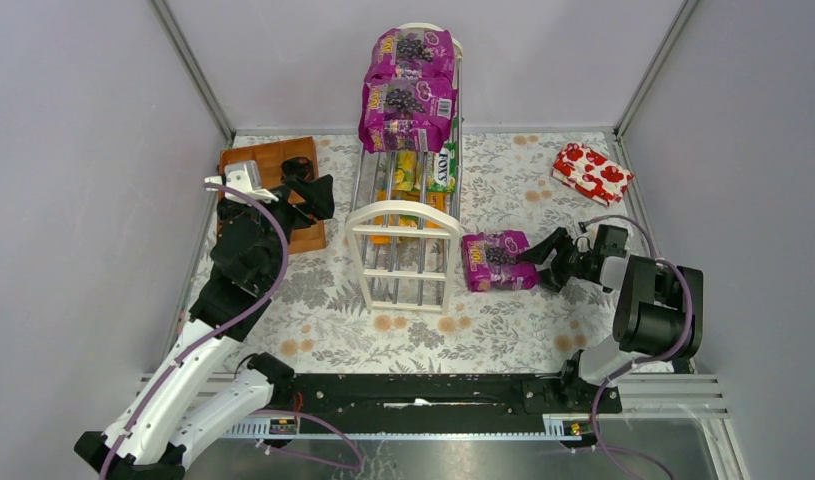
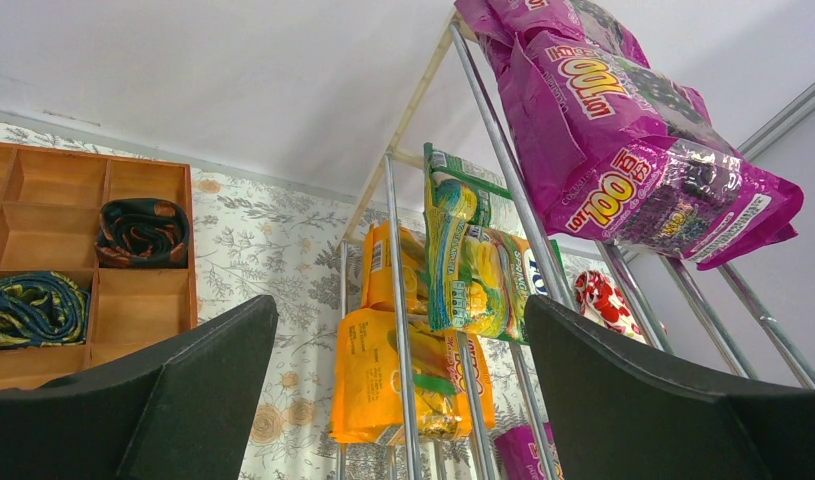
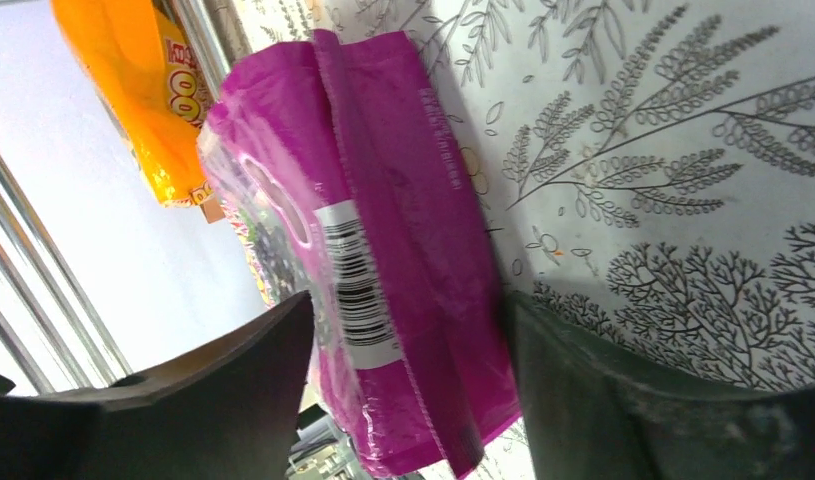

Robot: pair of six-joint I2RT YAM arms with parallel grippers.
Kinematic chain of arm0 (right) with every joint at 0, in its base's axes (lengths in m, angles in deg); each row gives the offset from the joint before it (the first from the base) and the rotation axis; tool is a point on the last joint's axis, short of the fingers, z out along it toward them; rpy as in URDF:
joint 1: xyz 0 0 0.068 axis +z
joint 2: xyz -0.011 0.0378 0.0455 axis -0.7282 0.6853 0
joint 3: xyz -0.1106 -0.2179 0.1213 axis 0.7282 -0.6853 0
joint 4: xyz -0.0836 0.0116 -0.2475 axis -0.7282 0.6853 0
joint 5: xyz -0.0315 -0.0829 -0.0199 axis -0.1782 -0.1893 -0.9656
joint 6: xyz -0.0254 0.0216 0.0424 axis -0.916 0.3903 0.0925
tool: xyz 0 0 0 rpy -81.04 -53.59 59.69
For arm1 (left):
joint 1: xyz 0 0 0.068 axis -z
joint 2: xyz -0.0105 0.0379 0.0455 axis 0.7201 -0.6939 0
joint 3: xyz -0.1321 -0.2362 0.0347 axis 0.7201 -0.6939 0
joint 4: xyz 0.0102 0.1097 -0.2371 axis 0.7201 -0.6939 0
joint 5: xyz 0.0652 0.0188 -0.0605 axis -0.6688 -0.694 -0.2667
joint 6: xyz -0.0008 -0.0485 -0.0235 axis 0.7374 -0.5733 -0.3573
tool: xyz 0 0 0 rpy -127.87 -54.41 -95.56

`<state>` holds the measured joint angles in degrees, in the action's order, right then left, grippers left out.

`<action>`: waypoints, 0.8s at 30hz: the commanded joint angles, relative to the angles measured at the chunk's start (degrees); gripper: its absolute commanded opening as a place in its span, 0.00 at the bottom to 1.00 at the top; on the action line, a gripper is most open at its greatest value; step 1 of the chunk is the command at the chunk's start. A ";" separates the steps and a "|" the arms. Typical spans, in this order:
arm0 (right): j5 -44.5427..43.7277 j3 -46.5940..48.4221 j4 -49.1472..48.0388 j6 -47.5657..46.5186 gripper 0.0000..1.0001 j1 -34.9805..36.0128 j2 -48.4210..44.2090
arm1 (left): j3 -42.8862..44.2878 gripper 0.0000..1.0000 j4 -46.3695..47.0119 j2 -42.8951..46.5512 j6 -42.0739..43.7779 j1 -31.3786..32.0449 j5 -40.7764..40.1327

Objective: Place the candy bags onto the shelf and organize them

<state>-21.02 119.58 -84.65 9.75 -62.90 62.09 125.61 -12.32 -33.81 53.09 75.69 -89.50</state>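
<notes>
At the far left of the bench (image 1: pixel 503 330) sits a brown wooden tray (image 1: pixel 273 160); the left wrist view shows dark rolled cloths (image 2: pixel 140 230) in two of its compartments. The left tool (image 1: pixel 308 192) hangs above the tray's right edge, just left of the shelf (image 1: pixel 357 260). Its black fingers (image 2: pixel 183 400) are spread wide with nothing between them, pointing at the shelf's side without touching it.

The shelf stands mid-bench, its arched end frame nearest the arms. Two purple bags (image 1: pixel 406 115) lie on the top tier, one behind the other. On the rods below, orange-yellow bags (image 2: pixel 383 370) lean upright, and a green FOX'S bag (image 2: pixel 473 270) lies on the tier above them on the right side of the rack.

Just right of the shelf's near end, a third purple bag (image 1: pixel 495 262) rests on the bench, grape picture up, touching or nearly touching the frame. The right tool (image 1: pixel 543 262) meets the bag's right end. In the right wrist view the bag fills the gap, its back seam and barcode facing the camera, with a finger (image 3: pixel 233 400) at each side, and the tool is closing on it.

Further right and back, well apart from the tool, lies a folded white cloth with red flowers
</notes>
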 commanded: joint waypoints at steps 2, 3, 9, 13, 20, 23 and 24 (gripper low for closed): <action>1.20 -1.97 -5.16 0.62 0.62 0.69 1.78 | 0.48 0.99 1.91 -0.25 -0.23 0.17 0.54; 1.64 -2.32 -5.99 1.13 0.56 0.69 1.64 | 0.47 0.99 1.94 -0.29 -0.23 0.17 0.47; 2.75 -3.03 -6.14 3.36 0.29 0.69 -2.91 | 0.47 0.99 1.90 -0.41 -0.15 0.17 0.33; 2.65 -2.15 -1.99 4.61 0.20 0.70 -9.74 | 0.47 0.99 1.91 -0.63 -0.20 0.17 0.25; 0.02 4.36 11.26 6.79 0.01 0.69 -24.50 | 0.47 0.99 1.86 -0.30 -0.23 0.17 0.37; 0.14 8.94 14.31 9.80 0.00 0.69 -29.02 | 0.47 0.99 1.83 0.04 -0.40 0.17 0.57; 0.45 10.45 14.38 11.66 0.00 0.69 -30.27 | 0.47 0.99 1.86 0.12 -0.47 0.17 0.53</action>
<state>-23.16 121.95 -73.66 15.28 -62.49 38.01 125.61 -12.34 -34.29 53.07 75.69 -89.50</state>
